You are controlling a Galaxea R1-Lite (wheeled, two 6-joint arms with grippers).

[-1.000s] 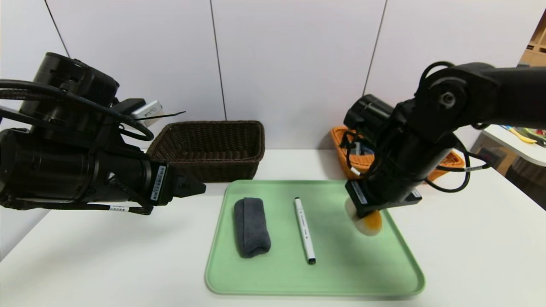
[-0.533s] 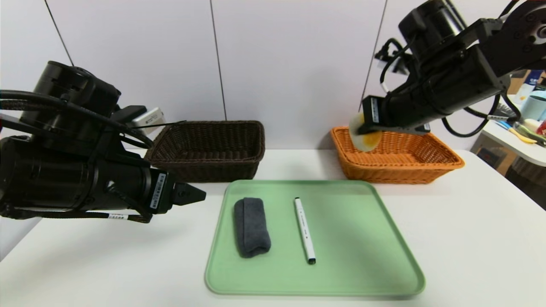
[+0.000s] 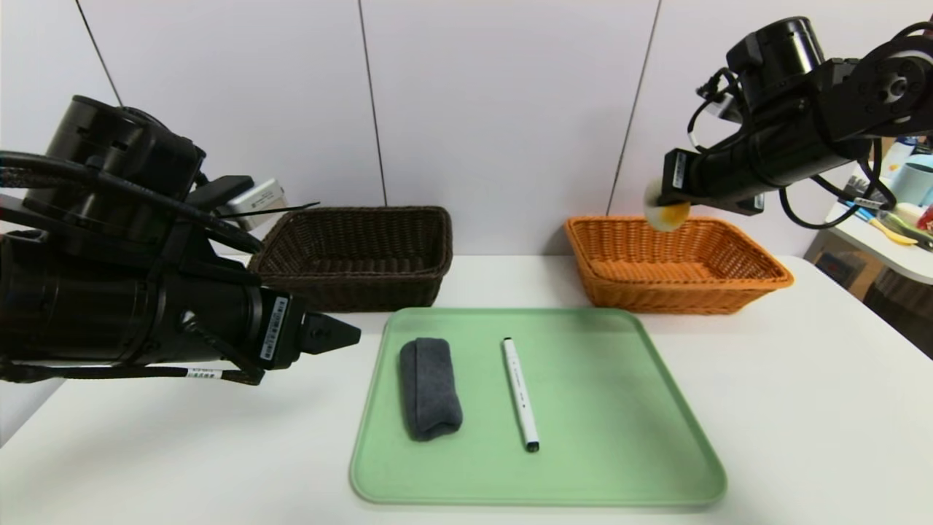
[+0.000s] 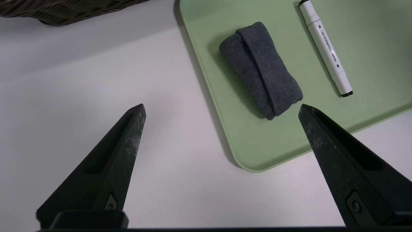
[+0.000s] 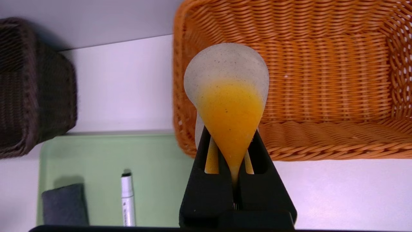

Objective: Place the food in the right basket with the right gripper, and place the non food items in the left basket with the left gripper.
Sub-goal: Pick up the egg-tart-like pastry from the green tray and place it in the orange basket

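My right gripper is shut on a fried egg, white with an orange yolk, folded between the fingers. It hangs high above the orange right basket, over the basket's left half. A rolled grey cloth and a white marker lie on the green tray. My left gripper is open and empty. It hovers left of the tray. Its fingers straddle the tray's near left corner in the left wrist view, with the cloth just beyond them.
The dark brown left basket stands behind the tray's left side, against the wall. White table lies bare to the right of the tray. A side counter with small items shows at the far right.
My right gripper lifted the egg off the tray's right side, carried it up and back, and now holds it above the orange basket. The left arm barely moved.
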